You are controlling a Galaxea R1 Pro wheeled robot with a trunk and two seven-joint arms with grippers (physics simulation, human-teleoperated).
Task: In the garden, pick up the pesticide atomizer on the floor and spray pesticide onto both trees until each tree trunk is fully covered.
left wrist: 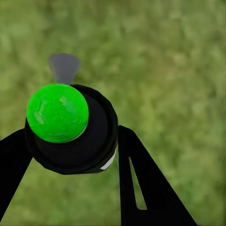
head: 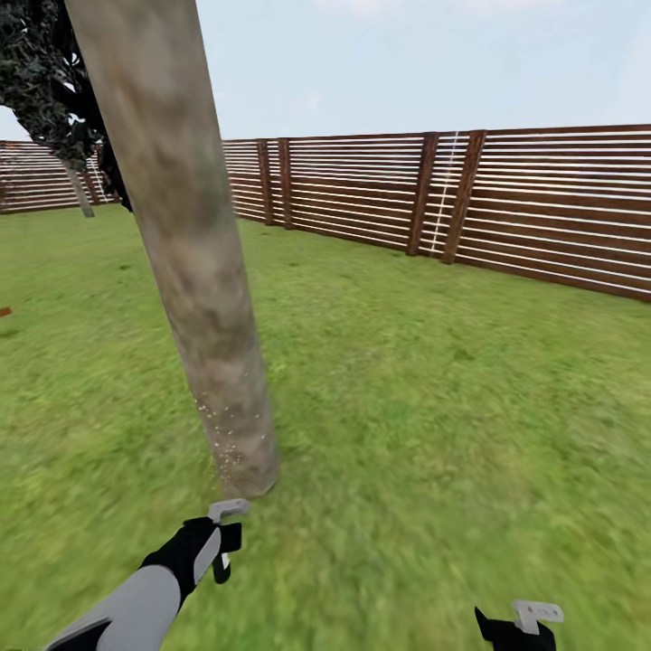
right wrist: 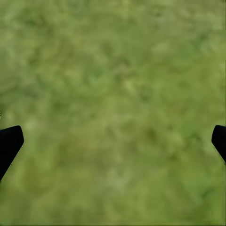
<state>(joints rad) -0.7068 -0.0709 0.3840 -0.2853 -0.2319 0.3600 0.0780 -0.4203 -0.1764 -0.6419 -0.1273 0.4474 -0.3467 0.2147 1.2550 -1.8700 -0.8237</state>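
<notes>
black, green-capped pesticide atomizer (left wrist: 70, 129) sits clamped in left claw (left wrist: 75, 155); right claw (right wrist: 113, 141) gapes empty.

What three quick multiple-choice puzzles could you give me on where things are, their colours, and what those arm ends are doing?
1. The white specks lie: A on the fence, B low on the tree trunk, C on the sky.
2. The held sprayer's round cap is: A red, B blue, C green.
3. The right end effector is: A open, B shut on a ball, C holding a branch.

B: pesticide dots the tree trunk near its base.
C: the pesticide atomizer in the left end effector shows green.
A: right end effector fingers stand wide over grass.
</notes>
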